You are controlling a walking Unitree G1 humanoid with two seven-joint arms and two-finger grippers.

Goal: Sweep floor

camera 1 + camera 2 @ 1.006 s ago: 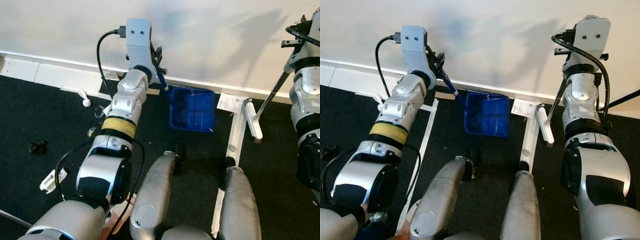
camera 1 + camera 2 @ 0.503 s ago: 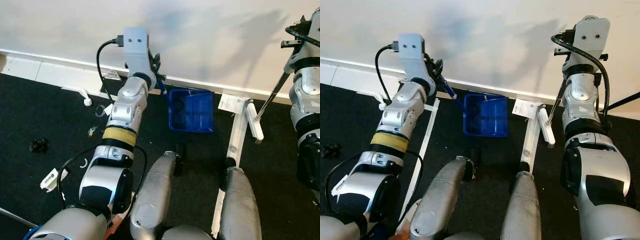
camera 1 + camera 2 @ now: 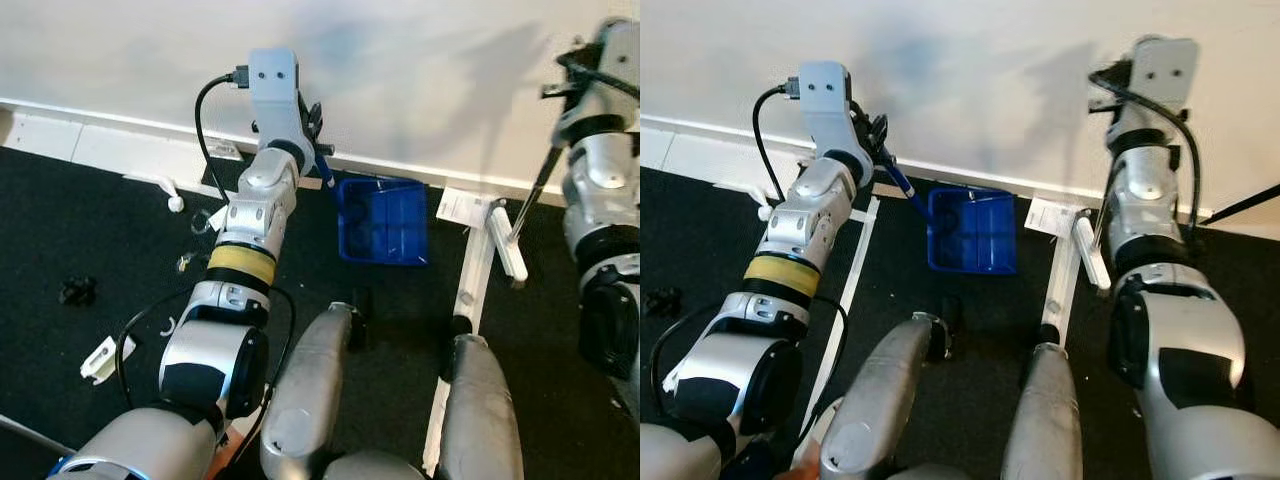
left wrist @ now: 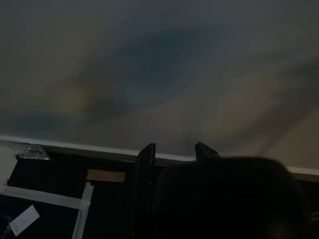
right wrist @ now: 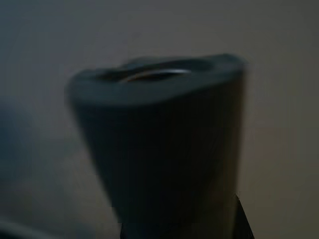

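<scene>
Where carpet (image 3: 60,230) meets wall (image 3: 420,70), scattered litter (image 3: 76,291) beside dustpan (image 3: 383,220).

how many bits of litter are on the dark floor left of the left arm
About 7 that I can make out, among them a white piece near the baseboard, a black clump farther left, a flat white scrap nearest the robot, a small item beside the arm. More may be hidden.

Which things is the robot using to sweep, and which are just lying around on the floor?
For the sweeping:
- blue dustpan, its handle in the left claw
- white brush, its pole held by the right claw

Just lying about:
- black scrap
- white bits of litter
- paper label
- white tape lines
</scene>
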